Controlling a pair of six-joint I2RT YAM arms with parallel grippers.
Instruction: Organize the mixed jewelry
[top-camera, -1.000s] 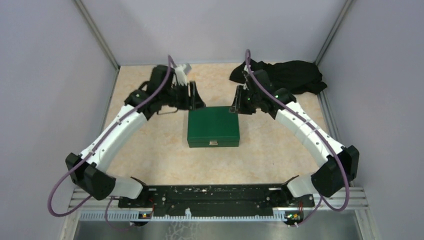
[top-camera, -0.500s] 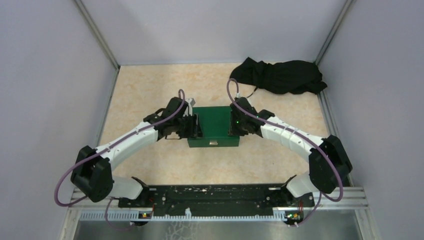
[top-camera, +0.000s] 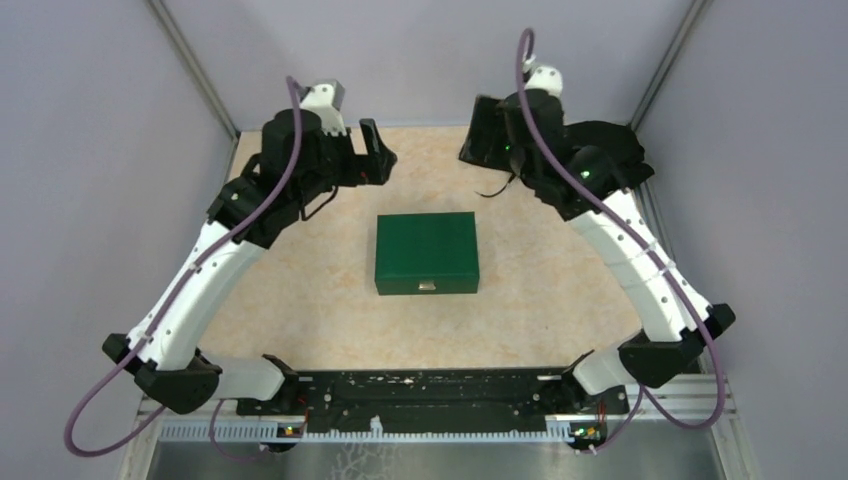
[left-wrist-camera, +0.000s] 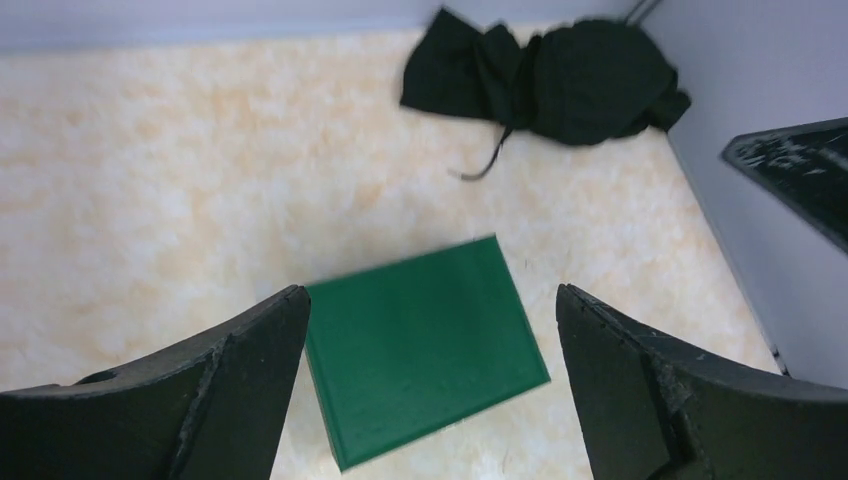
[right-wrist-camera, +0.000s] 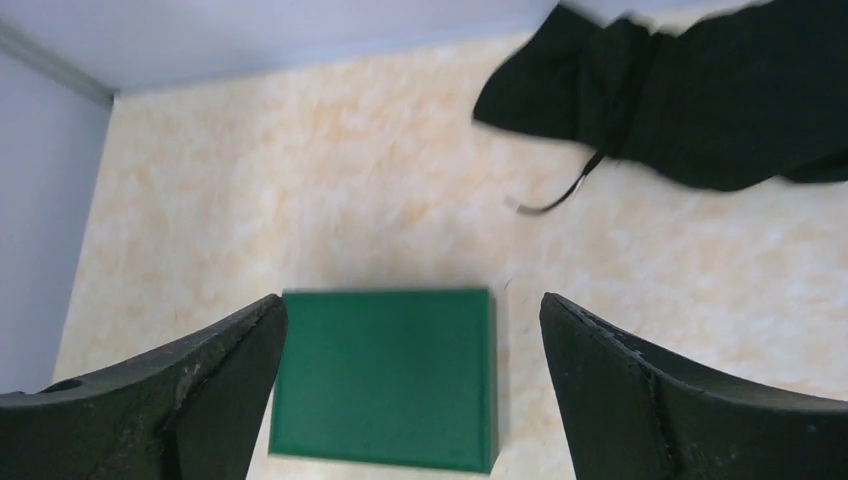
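Pale grey walls (top-camera: 420, 60) closed in your marbled beige desk (top-camera: 300, 310), and you had both tools hanging high above it. Your left tool (left-wrist-camera: 428, 297) stood spread wide with nothing between its fingers, and your right tool (right-wrist-camera: 412, 300) was the same, released and empty. Each looked down past its fingers at the closed green box (top-camera: 427, 252), which lay flat mid-desk, well apart from either. No jewelry showed in any view; I judge it lay inside that box, though you could not tell from outside. So you were at the very end, I'd say: the box shut, both tools drawing back from it. Your next move called for both tools only to draw further back from the closed box. Only the top view showed the small pale clasp (top-camera: 427, 287) on the box's near edge. Only the left wrist view showed the black cloth (left-wrist-camera: 545, 80) whole, with its loose cord (left-wrist-camera: 485, 165), in the far right corner; from above, your right arm (top-camera: 620, 240) covered most of it.
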